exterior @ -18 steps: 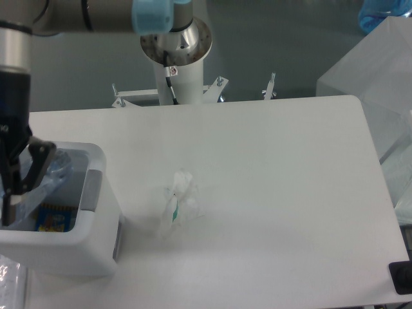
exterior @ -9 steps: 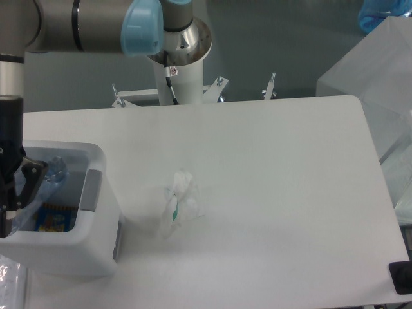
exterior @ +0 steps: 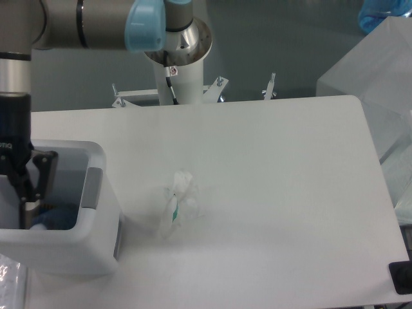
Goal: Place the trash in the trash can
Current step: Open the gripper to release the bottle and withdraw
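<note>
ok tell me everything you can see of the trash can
The trash can is a white, boxy plastic bin with rounded corners and thick walls, standing upright on the white table at its front left edge. A grey handle plate sits on the side facing the wrapper. It is open-topped; the tool is above its opening, and something blue shows at the bottom beside the tool. The crumpled wrapper lies apart from it on the table.

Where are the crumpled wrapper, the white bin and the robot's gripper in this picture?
wrapper point(exterior: 181, 203): fixed camera view, on the middle of the crumpled plastic on the table.
bin point(exterior: 96, 222): fixed camera view, on its right side wall.
gripper point(exterior: 29, 193): fixed camera view, between the fingertips, over the bin's opening.
</note>
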Controlling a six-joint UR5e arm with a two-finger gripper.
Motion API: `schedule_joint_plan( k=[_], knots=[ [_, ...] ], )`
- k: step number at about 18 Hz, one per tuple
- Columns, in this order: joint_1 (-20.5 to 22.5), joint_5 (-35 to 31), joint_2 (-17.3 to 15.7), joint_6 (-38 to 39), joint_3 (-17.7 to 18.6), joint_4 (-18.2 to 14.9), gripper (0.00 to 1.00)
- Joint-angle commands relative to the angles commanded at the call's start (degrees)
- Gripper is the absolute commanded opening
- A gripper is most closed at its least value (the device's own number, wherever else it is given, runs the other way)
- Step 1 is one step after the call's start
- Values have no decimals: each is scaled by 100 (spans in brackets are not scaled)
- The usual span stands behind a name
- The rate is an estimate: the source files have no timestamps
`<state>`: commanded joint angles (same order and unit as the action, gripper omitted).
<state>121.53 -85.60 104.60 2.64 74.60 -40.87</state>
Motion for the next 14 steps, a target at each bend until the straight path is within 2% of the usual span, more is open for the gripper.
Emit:
schedule_joint_plan(
  k=[4,8,12,14],
  knots=[
    [1054,17,-387,-105,861,-9,84],
    [1750,26,-397,-736,1512,-18,84],
    [2137,35,-580,-2553,2443,-70,84],
    [2182,-26,-607,-3336,2734,-105,83]
  ],
)
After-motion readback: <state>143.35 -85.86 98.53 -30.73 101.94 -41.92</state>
